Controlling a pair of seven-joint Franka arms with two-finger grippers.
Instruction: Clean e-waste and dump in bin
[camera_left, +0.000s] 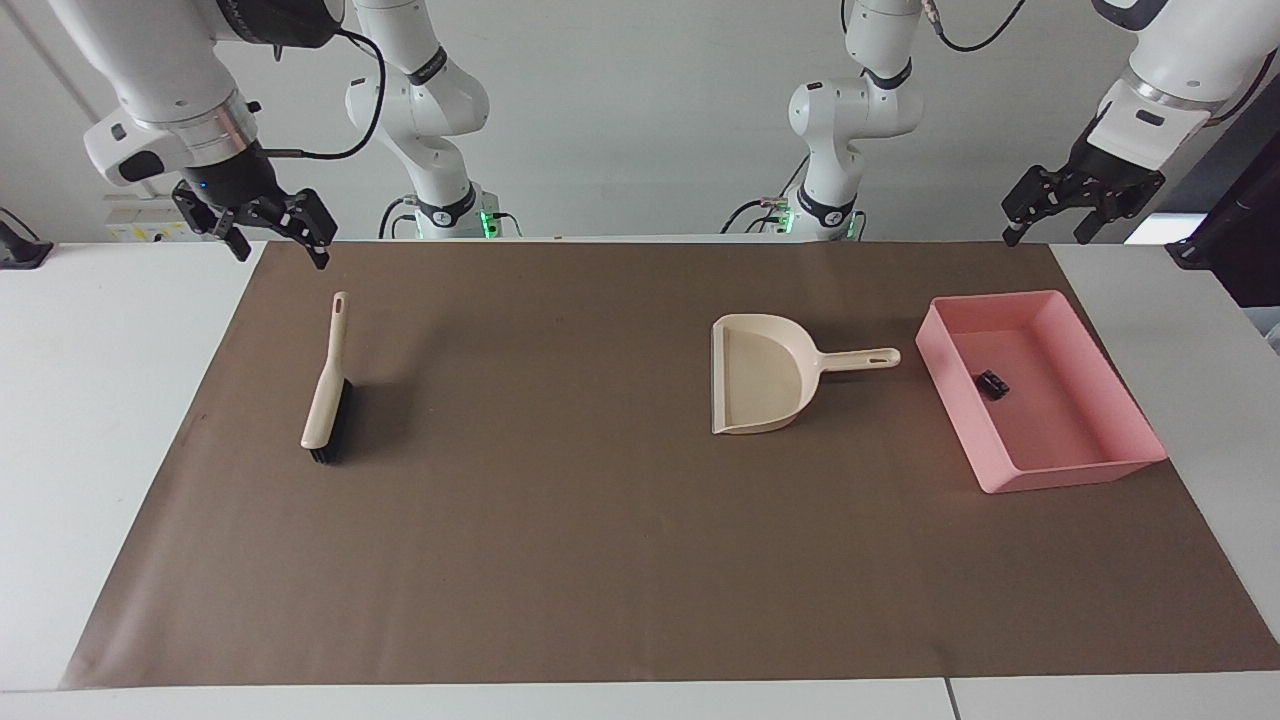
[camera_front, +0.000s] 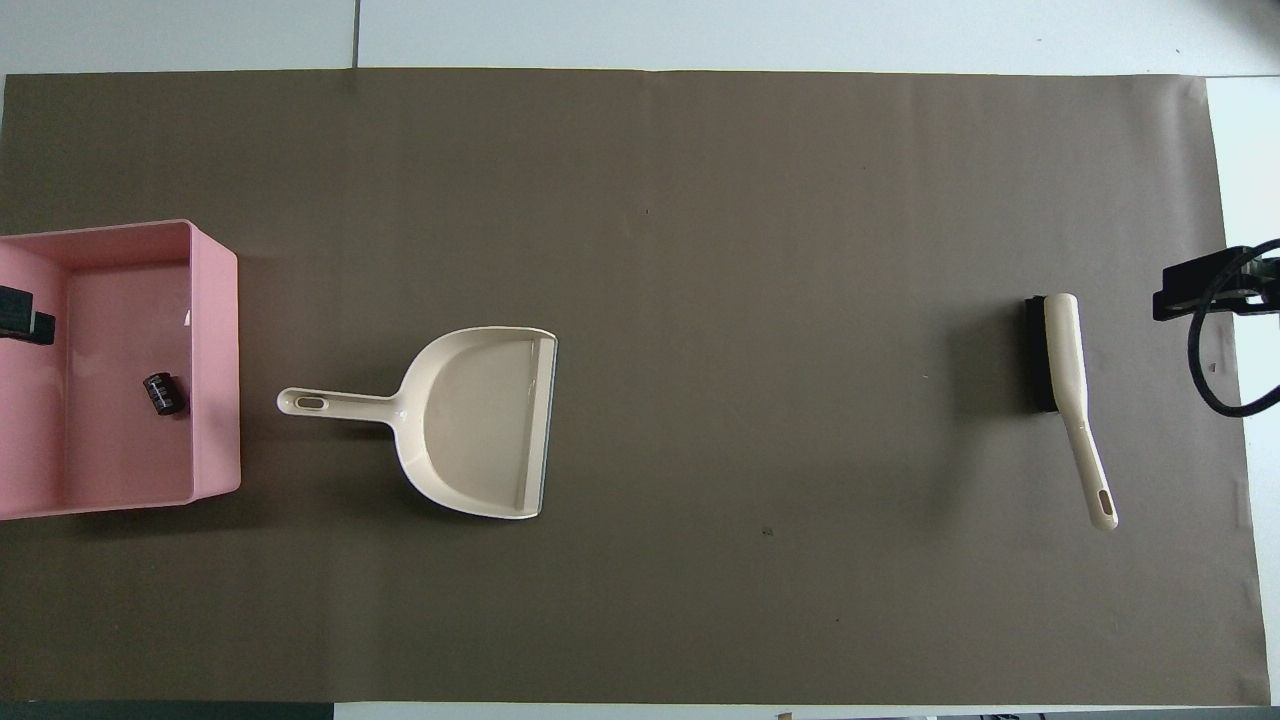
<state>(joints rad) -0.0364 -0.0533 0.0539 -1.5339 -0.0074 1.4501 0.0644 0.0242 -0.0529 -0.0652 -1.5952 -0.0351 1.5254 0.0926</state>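
The pink bin (camera_left: 1076, 470) stands at the left arm's end of the brown mat and also shows in the overhead view (camera_front: 216, 370). A small black block (camera_left: 992, 384) lies on its floor, seen from above (camera_front: 165, 393) near the wall beside the dustpan. No white piece with an orange mark shows. My left gripper (camera_left: 1046, 238) is open and empty, raised over the bin's edge (camera_front: 20, 312). My right gripper (camera_left: 283, 255) is open and empty, up in the air over the mat's corner near the brush handle, and it waits.
A beige dustpan (camera_left: 760, 375) (camera_front: 480, 420) lies empty beside the bin, its handle toward the bin. A beige brush with black bristles (camera_left: 325, 385) lies at the right arm's end (camera_front: 1065, 360). The brown mat (camera_left: 600, 560) covers most of the white table.
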